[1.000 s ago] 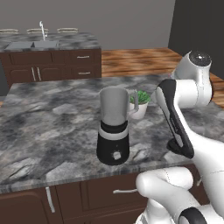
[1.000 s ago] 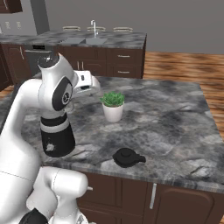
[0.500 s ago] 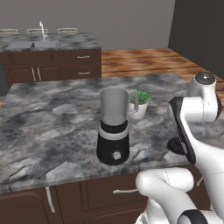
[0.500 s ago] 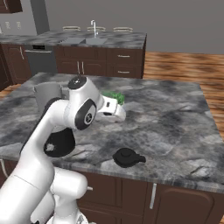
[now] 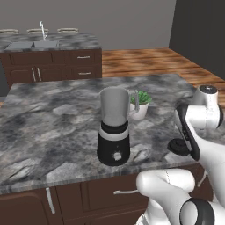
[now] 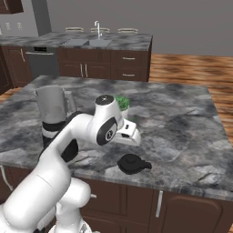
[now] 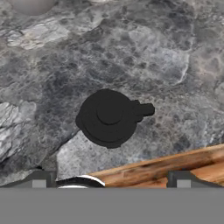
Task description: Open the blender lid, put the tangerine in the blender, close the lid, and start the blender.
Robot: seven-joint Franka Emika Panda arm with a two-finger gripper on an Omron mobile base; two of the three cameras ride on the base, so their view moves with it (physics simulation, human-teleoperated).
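The blender lid (image 7: 109,117) lies flat on the marble counter (image 6: 182,118) near its front edge, off the jar and to the right of the blender (image 5: 115,127), well apart from it; its knob faces up and its side tab points toward the counter's right end. The gripper (image 6: 131,134) hangs above the lid with its jaws spread wide and nothing between them. The lid looks rigid, light and smooth: judged a hard plastic cap, unlikely to deform, but liable to slide on the polished stone if pushed sideways. The raised centre knob is the soundest place to take hold, with the jaws straddling it from above; the rim appears too broad for a secure pinch. The blender jar stands upright on its black base, open at the top, and appears empty, though the grey wall is too murky to be certain. A small potted plant (image 5: 139,103) stands just behind the jar. The tangerine cannot be made out.
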